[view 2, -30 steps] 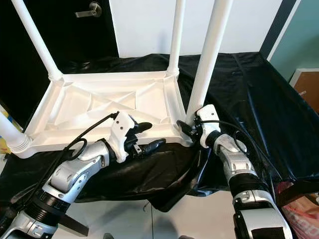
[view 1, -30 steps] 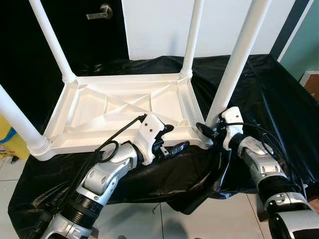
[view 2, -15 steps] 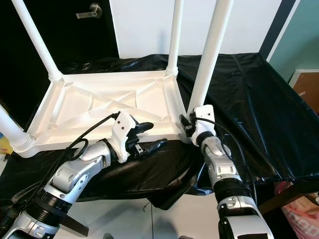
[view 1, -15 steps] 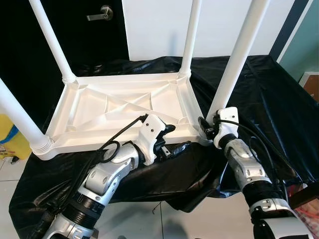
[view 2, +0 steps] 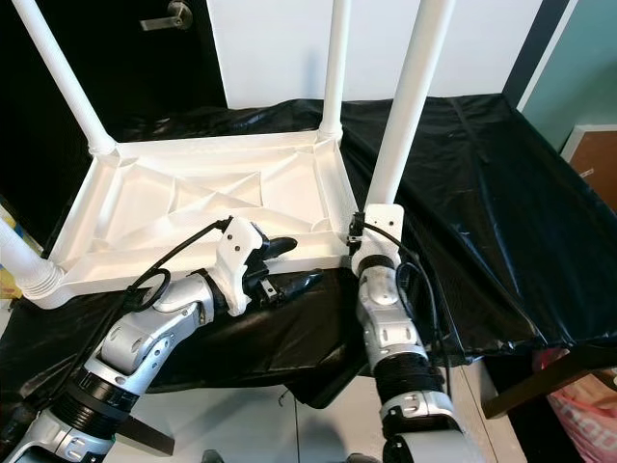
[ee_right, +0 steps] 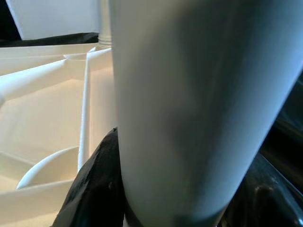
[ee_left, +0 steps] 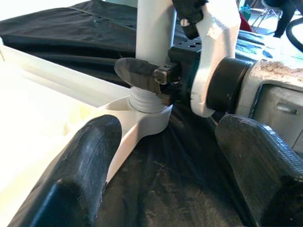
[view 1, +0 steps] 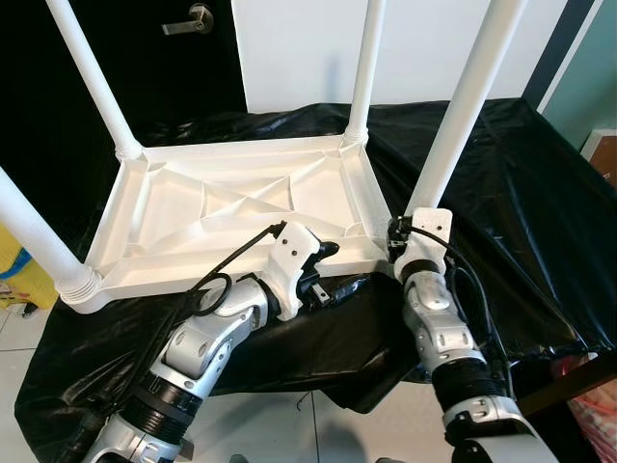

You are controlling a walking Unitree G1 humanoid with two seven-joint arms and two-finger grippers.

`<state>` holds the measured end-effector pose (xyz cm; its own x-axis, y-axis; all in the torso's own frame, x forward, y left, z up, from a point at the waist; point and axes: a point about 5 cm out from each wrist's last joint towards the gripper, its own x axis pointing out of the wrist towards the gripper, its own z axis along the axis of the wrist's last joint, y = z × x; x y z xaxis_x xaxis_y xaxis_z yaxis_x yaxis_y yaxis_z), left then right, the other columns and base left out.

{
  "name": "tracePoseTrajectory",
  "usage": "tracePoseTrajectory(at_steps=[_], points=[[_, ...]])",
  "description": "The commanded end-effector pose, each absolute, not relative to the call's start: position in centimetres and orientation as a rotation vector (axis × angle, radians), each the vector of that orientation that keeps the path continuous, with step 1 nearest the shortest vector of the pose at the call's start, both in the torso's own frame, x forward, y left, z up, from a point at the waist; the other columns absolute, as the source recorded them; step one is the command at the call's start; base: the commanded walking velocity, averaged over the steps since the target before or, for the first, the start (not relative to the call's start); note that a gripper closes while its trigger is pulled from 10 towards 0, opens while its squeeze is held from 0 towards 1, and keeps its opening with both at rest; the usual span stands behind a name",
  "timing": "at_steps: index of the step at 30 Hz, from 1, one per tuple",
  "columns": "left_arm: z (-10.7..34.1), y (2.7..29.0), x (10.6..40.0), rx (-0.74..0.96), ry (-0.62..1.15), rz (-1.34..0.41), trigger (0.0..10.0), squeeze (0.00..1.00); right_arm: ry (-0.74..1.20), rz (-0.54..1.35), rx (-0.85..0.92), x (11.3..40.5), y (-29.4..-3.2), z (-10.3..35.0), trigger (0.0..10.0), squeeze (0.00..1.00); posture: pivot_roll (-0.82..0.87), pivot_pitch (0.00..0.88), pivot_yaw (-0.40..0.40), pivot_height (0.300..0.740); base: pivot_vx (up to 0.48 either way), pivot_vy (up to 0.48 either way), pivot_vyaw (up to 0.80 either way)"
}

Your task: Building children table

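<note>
A white plastic children's table [view 1: 241,207] lies upside down on a counter [view 1: 501,193] draped in black sheet, its four legs pointing up. Its near edge lies close to the counter's near edge, where the sheet hangs over toward the tiled floor [view 1: 260,424].

The right end effector [ee_left: 156,75] is closed around the base of the near right leg [view 1: 461,106], one finger [ee_left: 139,73] pressed on each side just above the corner socket.

The left end effector [view 1: 333,275] rests wide open at the table's near rim, gripping nothing, its fingers [ee_left: 85,170] spread toward the near right corner.

Bare black sheet stretches to the right of the table.
</note>
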<state>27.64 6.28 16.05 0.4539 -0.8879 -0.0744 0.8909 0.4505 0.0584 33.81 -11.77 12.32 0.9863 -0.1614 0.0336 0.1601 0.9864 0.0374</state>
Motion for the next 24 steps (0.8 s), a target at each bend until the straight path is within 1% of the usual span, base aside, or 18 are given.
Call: tracePoseTrajectory(at_steps=[1, 6, 7, 12, 13, 15, 16, 18, 20, 21, 24], points=[[16.2, 5.9, 27.0, 0.097, 0.041, -1.204, 10.0, 0.00, 0.044, -0.171, 0.034, 33.5, -11.5, 10.6, 10.0, 0.00, -0.08, 0.058, 0.019, 0.740, 0.000, 0.000, 0.00], [16.2, 6.0, 27.1, 0.107, 0.041, -1.207, 10.0, 0.00, -0.010, -0.161, 0.036, 33.5, -11.8, 11.3, 10.0, 0.00, -0.09, 0.062, 0.025, 0.740, 0.000, 0.000, 0.00], [16.3, 6.0, 27.2, 0.105, 0.039, -1.205, 10.0, 0.00, -0.030, -0.151, 0.038, 33.5, -12.1, 11.6, 10.0, 1.00, -0.09, 0.063, 0.029, 0.740, 0.000, 0.000, 0.00], [16.4, 6.2, 27.2, 0.102, 0.030, -1.198, 10.0, 0.00, -0.100, -0.119, 0.038, 33.3, -12.5, 12.6, 10.0, 1.00, -0.09, 0.066, 0.020, 0.740, 0.000, 0.000, 0.00], [16.5, 6.3, 27.4, 0.101, 0.023, -1.183, 10.0, 0.00, -0.145, -0.097, 0.027, 32.9, -12.6, 13.1, 10.0, 0.40, -0.09, 0.068, 0.017, 0.740, 0.000, 0.000, 0.00], [16.5, 6.4, 27.5, 0.099, 0.017, -1.172, 10.0, 0.00, -0.175, -0.085, 0.018, 32.5, -12.6, 13.5, 10.0, 0.40, -0.09, 0.068, 0.016, 0.740, 0.000, 0.000, 0.00], [16.6, 6.5, 27.5, 0.102, 0.008, -1.161, 10.0, 0.00, -0.210, -0.072, 0.015, 32.0, -12.7, 13.8, 10.0, 0.00, -0.08, 0.064, 0.011, 0.740, 0.000, 0.000, 0.00], [16.7, 6.5, 27.6, 0.105, 0.003, -1.155, 10.0, 0.00, -0.230, -0.066, 0.014, 31.7, -12.7, 13.9, 10.0, 0.00, -0.08, 0.064, 0.011, 0.740, 0.000, 0.000, 0.00], [16.9, 6.6, 27.8, 0.107, -0.011, -1.137, 10.0, 0.00, -0.268, -0.058, 0.000, 30.8, -13.0, 13.9, 10.0, 0.00, -0.08, 0.062, 0.008, 0.740, 0.000, 0.000, 0.00], [17.0, 6.7, 28.1, 0.124, -0.029, -1.113, 10.0, 0.00, -0.267, -0.053, 0.003, 29.5, -13.5, 13.6, 10.0, 0.00, -0.08, 0.059, -0.003, 0.740, 0.000, 0.000, 0.00], [17.1, 6.8, 28.1, 0.131, -0.034, -1.105, 10.0, 0.00, -0.259, -0.052, 0.011, 29.1, -13.7, 13.4, 10.0, 0.00, -0.08, 0.060, -0.004, 0.740, 0.000, 0.000, 0.00]])
